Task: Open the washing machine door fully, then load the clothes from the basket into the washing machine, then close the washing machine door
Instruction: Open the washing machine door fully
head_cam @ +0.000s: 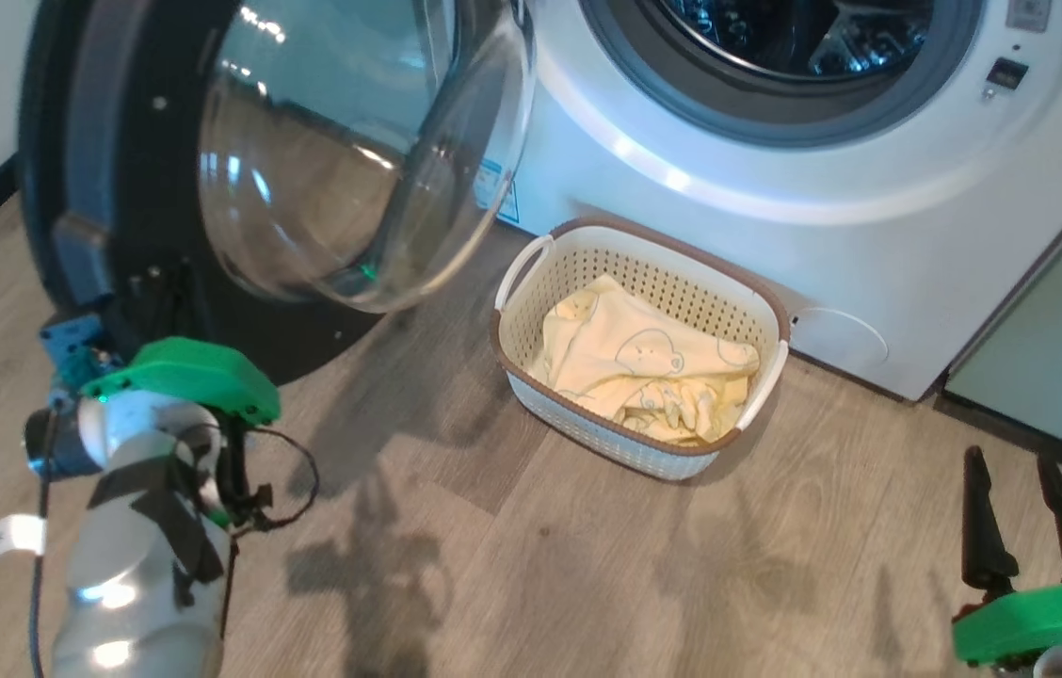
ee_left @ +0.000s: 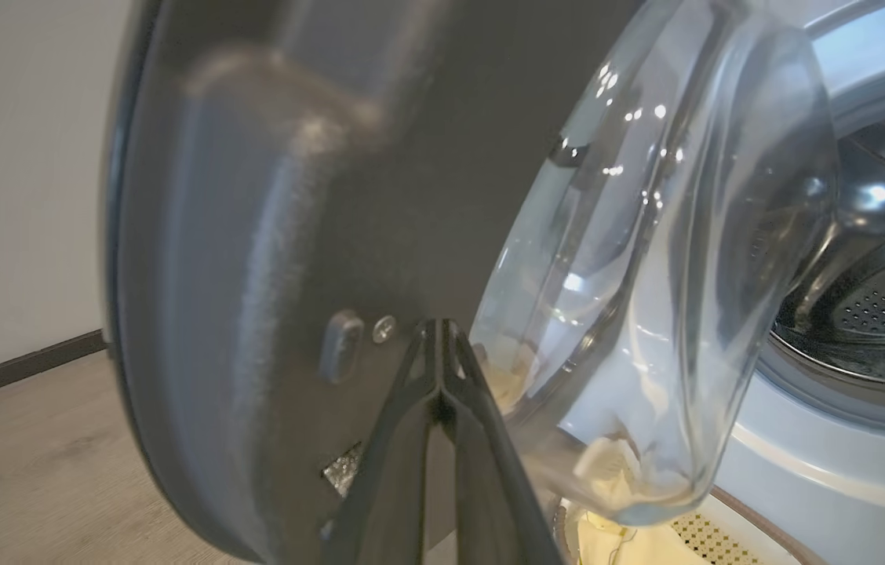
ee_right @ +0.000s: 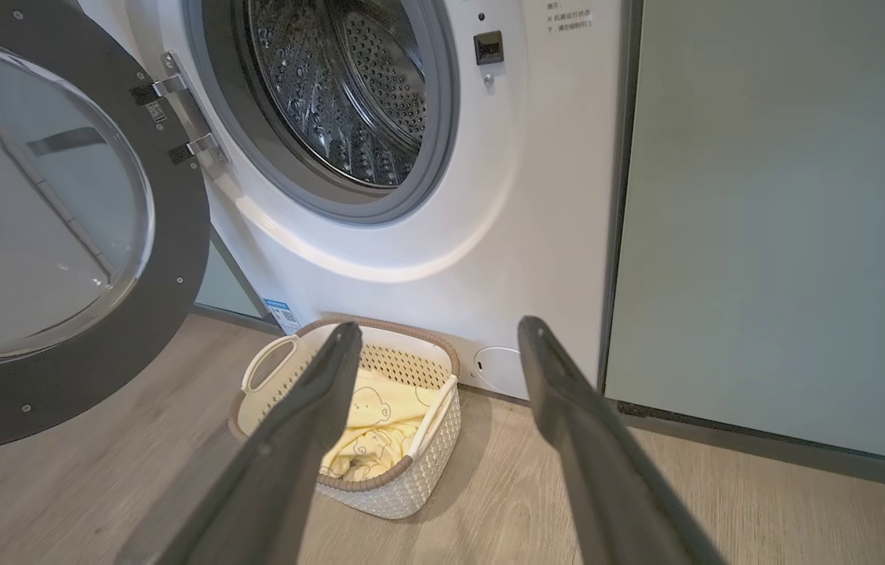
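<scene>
**Door open, clothes in the basket**

Nearest us, our left gripper (ee_left: 440,326) had its jaws pressed together with nothing between them. Its tips lay close to the inner face of the large round washing machine door (ee_left: 254,235), glossy black at the rim with a domed clear glass; we could not tell whether they touched it. Our right gripper (ee_right: 438,326) hung low over the wood-grain floor (head_cam: 587,565), jaws spread wide and holding nothing. Beyond it, the small cream perforated plastic basket (head_cam: 587,433) with a brown rim stood on the floor just before the big white front-loading washing machine (head_cam: 776,245). It held the pale yellow bear-print clothes (head_cam: 644,367). The door stood swung out to the left, leaving the steel drum (ee_right: 348,86) open to view. A pale teal cabinet (ee_right: 788,220) flanked the machine on the right.
</scene>
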